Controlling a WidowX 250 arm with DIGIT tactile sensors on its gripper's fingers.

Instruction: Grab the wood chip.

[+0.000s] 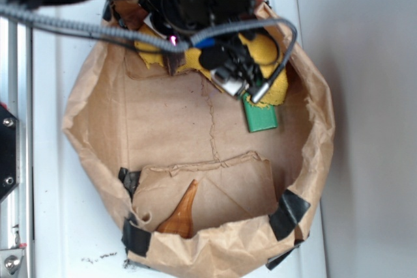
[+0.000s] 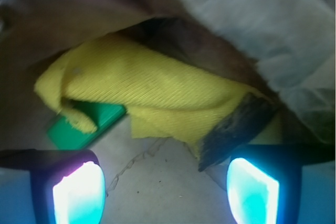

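The wood chip (image 2: pixel 236 128) is a dark brown strip lying on a yellow cloth (image 2: pixel 147 93), its rough point aimed down-left toward the bag floor. My gripper (image 2: pixel 165 192) is open, with glowing pads at the bottom corners. The chip's tip sits just inside the right pad (image 2: pixel 252 190); nothing else is between the pads but bare paper. In the exterior view the gripper (image 1: pixel 189 50) hangs over the far end of the brown paper bag (image 1: pixel 98 102), and a bit of the chip (image 1: pixel 174 63) shows under the arm.
A green rectangular block (image 1: pixel 260 116) lies right of the gripper, partly under the cloth (image 1: pixel 268 50); it also shows in the wrist view as the green block (image 2: pixel 86 124). An orange-brown horn-shaped piece (image 1: pixel 182 211) rests at the bag's near end. The bag's walls rise all round.
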